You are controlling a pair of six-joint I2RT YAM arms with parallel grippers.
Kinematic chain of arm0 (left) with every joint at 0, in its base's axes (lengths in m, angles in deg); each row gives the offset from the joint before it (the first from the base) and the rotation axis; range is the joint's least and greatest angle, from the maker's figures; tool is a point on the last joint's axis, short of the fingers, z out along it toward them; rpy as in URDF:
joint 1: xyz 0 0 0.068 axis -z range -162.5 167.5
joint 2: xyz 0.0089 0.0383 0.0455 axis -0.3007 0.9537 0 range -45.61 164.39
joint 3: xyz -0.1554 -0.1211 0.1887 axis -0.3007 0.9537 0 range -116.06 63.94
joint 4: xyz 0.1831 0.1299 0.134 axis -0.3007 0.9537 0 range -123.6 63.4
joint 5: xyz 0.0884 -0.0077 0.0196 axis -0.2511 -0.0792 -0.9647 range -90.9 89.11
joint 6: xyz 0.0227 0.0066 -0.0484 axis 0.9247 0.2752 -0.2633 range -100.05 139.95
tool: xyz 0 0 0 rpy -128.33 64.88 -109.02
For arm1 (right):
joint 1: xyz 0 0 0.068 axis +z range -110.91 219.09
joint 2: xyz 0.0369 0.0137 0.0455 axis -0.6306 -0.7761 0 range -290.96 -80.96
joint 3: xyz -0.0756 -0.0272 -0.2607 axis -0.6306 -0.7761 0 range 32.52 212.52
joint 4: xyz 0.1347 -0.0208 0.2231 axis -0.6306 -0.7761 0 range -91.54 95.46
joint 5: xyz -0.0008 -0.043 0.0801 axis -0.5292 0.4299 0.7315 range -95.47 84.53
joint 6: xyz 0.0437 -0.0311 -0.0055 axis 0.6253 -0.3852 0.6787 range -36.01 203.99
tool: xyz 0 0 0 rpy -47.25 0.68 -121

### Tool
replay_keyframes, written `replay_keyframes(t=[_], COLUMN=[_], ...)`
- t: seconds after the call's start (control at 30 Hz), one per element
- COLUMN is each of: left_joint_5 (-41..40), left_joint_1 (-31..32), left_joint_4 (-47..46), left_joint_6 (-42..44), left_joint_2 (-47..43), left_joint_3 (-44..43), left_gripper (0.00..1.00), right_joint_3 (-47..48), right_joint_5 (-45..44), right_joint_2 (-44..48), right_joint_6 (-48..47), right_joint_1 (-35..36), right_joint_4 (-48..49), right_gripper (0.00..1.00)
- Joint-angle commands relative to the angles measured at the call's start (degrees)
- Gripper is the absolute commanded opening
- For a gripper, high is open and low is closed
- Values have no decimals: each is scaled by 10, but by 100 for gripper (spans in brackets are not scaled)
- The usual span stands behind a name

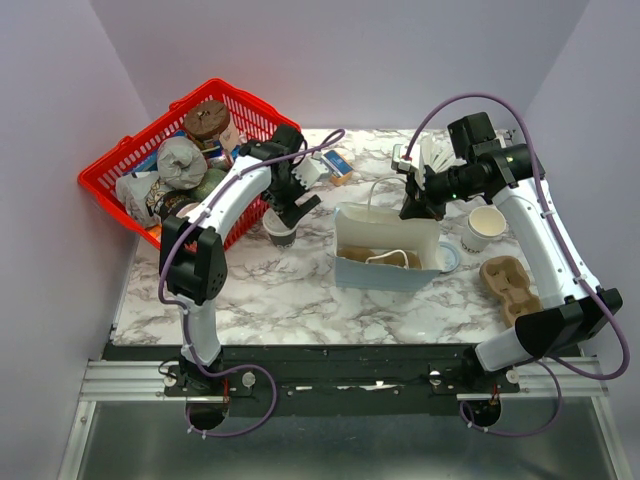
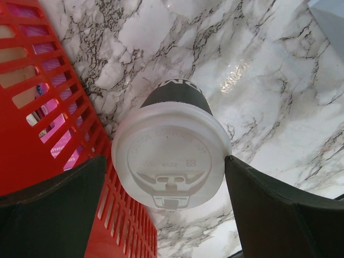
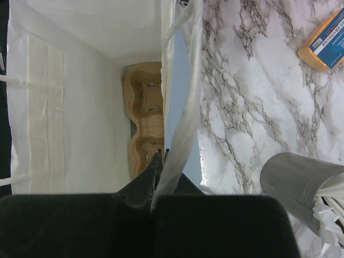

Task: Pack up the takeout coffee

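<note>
The dark fingers (image 2: 252, 209) of the left pincer (image 2: 165, 160) stand on both sides of the white lid of the takeout coffee (image 2: 171, 161). The right finger touches the lid's rim and the left finger is just beside it. I cannot tell if the hold is already firm. The cup stands on the marble bench (image 2: 258, 70), near the red basket (image 2: 32, 134) and not yet in any container.

The right pincer (image 3: 159, 161) is closed on the top edge of the paper bag (image 3: 80, 107), where a white handle strap runs, and it seems to hold the bag's mouth open.

I judge that the step in hand is the grasp of the coffee, with the packing itself not begun. The next move asks for a sure grip, then a lift straight up. The cup should then be carried upright over the bag and lowered into one well of the brown cup carrier (image 3: 145, 118) on the bag's floor. That carrier holds nothing at present.

The red basket is full of crumpled wrappers and other items that I cannot name. A second cup carrier (image 1: 508, 285) lies on the bench at the right, and a lidless cream cup (image 1: 485, 225) is near it.
</note>
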Motion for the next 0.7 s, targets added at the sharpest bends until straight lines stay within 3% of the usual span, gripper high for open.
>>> replay_keyframes(t=[0.0,0.67], left_joint_5=[-11,10], left_joint_1=[-5,-5], left_joint_4=[10,52], left_joint_6=[-5,-25], left_joint_2=[10,37], left_joint_3=[-19,-42], left_gripper=[98,98], right_joint_3=[2,4], right_joint_5=[5,9], right_joint_2=[-1,-9], right_joint_6=[8,6], right_joint_1=[1,2], right_joint_4=[-4,-4], right_gripper=[1,1])
